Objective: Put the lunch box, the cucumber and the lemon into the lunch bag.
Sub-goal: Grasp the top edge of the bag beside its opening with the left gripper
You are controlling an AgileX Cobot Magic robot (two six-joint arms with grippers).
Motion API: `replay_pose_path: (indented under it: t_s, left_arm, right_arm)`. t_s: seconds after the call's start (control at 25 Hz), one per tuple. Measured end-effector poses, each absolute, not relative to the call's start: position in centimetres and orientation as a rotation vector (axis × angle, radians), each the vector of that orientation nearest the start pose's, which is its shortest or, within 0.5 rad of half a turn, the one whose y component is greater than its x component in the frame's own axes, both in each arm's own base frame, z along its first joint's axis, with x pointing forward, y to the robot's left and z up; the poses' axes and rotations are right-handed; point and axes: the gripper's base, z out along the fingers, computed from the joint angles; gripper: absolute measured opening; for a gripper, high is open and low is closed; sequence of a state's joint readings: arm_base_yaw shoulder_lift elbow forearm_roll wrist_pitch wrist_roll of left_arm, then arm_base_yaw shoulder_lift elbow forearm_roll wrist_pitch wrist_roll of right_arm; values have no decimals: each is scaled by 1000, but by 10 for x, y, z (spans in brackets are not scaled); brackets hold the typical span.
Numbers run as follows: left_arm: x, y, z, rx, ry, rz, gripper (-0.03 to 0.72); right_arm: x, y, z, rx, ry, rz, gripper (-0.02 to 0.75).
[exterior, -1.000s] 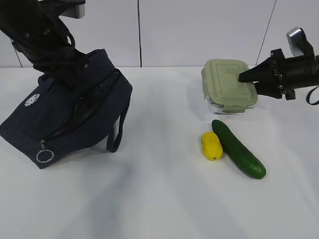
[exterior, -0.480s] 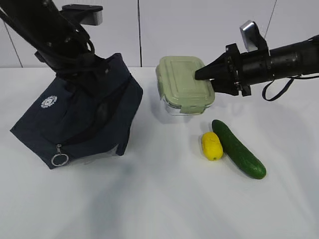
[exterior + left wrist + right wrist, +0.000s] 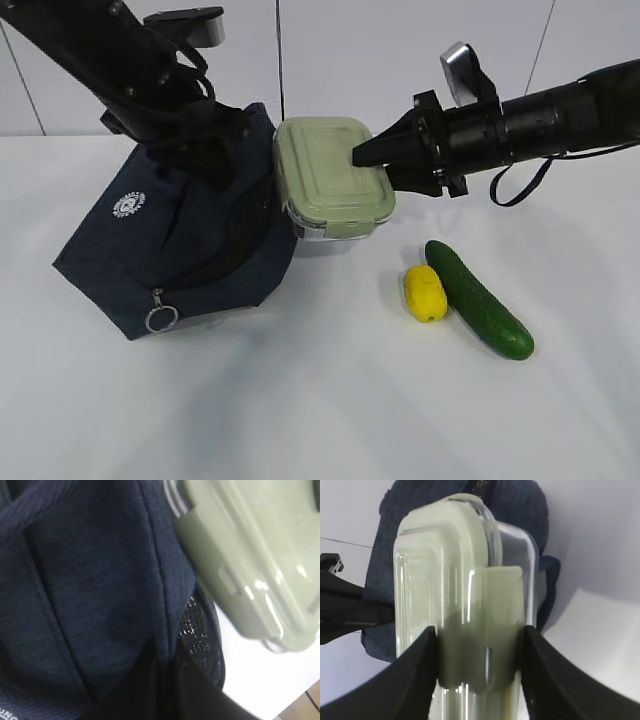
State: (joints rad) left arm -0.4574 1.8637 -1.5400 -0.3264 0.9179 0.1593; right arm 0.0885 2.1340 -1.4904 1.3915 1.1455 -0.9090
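Left gripper (image 3: pixel 215 150) is lifting the dark navy fabric lunch bag (image 3: pixel 190 245) by its top, grasp hidden, while right gripper (image 3: pixel 372 157) is clamping the clear sage-lidded lunch box (image 3: pixel 330 180) against the bag's mouth, risking catching the rim; cucumber (image 3: pixel 478 298), lemon (image 3: pixel 424 292) right of bag.

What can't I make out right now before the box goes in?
- Left fingertips: hard to make out against lunch bag fabric in exterior view; blurred in left wrist view.
- Bag opening: blocked by lunch box in exterior and right wrist views.
- Box contents: lid covers them.
- Right hand clamps the box.
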Motion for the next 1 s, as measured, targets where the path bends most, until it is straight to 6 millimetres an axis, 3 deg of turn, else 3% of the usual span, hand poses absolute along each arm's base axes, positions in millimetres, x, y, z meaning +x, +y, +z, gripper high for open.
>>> replay_pose_path:
  t_s: [0.44,0.8,1.0]
  left_arm:
    - [353,-202,267,610,2655,-546,5]
    - [357,-207,290,606,2602,-596,5]
    - [356,-209,283,621,2644,-604,5]
  right_arm:
    - [419,127,192,-356,2347,1496,379]
    - [417,141,176,-380,2379,1523,379]
    - [418,148,175,-367,2328,1563,378]
